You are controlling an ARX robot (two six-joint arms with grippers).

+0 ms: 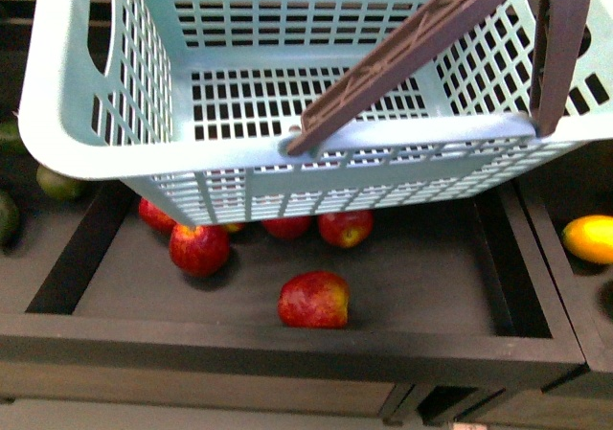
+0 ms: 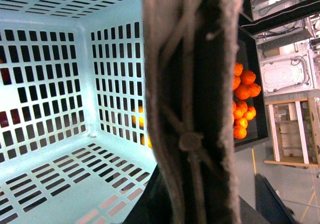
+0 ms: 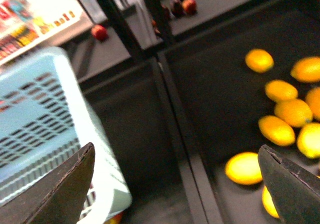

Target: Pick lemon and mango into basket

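Note:
The pale aqua basket [image 1: 57,114] hangs tilted above the black bins and fills the top of the front view. Its inside [image 2: 50,84] shows no fruit. My left gripper [image 2: 192,194] is shut on the basket's brown ribbed handle [image 2: 190,99]; its own fingers are hidden. My right gripper [image 3: 177,194] is open and empty beside the basket's corner [image 3: 40,109], over the bin divider [image 3: 185,149]. Several yellow oval fruits [image 3: 245,168] lie in the bin beside one finger [image 3: 292,184]. Blur keeps me from telling lemon from mango. One yellow-orange fruit [image 1: 589,238] shows at the right.
Red fruits [image 1: 313,299] lie in the black bin [image 1: 287,344] under the basket. Green fruits [image 1: 57,183] sit at the left edge. A pile of oranges [image 2: 244,104] fills a bin past the handle. Dark red fruits [image 3: 182,5] lie in a farther bin.

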